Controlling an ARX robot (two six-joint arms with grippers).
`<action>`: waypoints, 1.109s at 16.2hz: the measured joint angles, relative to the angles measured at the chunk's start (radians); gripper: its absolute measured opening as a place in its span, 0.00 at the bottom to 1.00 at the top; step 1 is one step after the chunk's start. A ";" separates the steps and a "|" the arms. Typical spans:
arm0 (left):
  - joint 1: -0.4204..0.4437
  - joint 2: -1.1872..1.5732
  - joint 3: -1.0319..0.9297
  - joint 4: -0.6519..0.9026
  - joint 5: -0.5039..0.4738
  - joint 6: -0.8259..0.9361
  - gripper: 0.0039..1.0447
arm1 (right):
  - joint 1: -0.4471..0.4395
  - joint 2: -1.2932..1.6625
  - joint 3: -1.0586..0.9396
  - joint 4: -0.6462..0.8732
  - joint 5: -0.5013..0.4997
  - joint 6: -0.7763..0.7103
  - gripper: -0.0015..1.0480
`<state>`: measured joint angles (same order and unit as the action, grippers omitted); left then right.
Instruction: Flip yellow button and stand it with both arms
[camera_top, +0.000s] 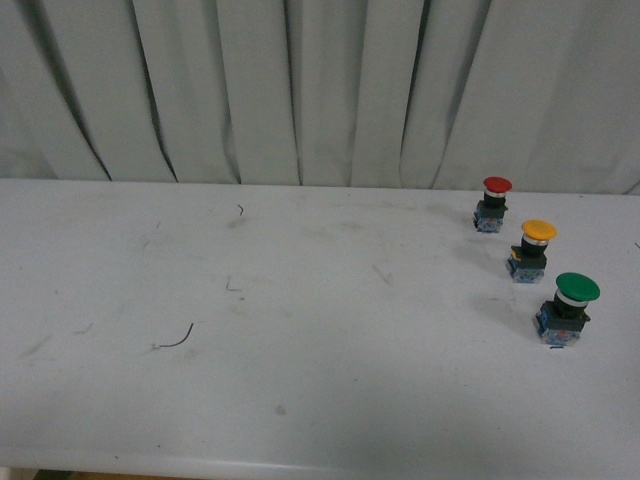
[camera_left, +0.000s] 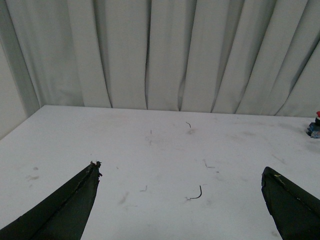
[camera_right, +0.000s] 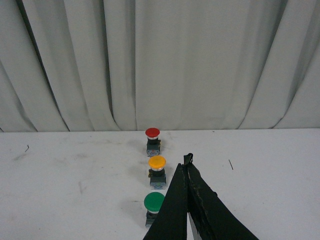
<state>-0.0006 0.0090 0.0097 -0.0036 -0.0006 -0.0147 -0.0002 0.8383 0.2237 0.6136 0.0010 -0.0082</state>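
The yellow button (camera_top: 533, 250) stands upright, cap up, on the white bench (camera_top: 300, 330) at its right side, between the red button (camera_top: 493, 203) behind it and the green button (camera_top: 568, 308) in front. The left gripper (camera_left: 180, 200) has its jaws wide over bare bench. The right gripper (camera_right: 187, 172) has its jaws closed together, empty, just beside the buttons.

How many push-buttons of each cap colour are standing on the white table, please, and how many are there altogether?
Red-capped push-button with blue contact block: 1
Yellow-orange mushroom-capped push-button with black collar and blue contact block: 1
Green-capped push-button, the largest of the three: 1
Total: 3, all upright in a row on the white table.
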 joint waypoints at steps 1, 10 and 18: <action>0.000 0.000 0.000 0.000 0.000 0.000 0.94 | 0.000 -0.038 -0.025 -0.001 0.000 0.000 0.02; 0.000 0.000 0.000 0.000 0.000 0.000 0.94 | 0.000 -0.324 -0.171 -0.157 0.000 0.000 0.02; 0.000 0.000 0.000 0.000 0.000 0.000 0.94 | 0.000 -0.540 -0.212 -0.315 0.000 0.000 0.02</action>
<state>-0.0006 0.0090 0.0097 -0.0036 -0.0006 -0.0147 -0.0002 0.2981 0.0113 0.2989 0.0006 -0.0078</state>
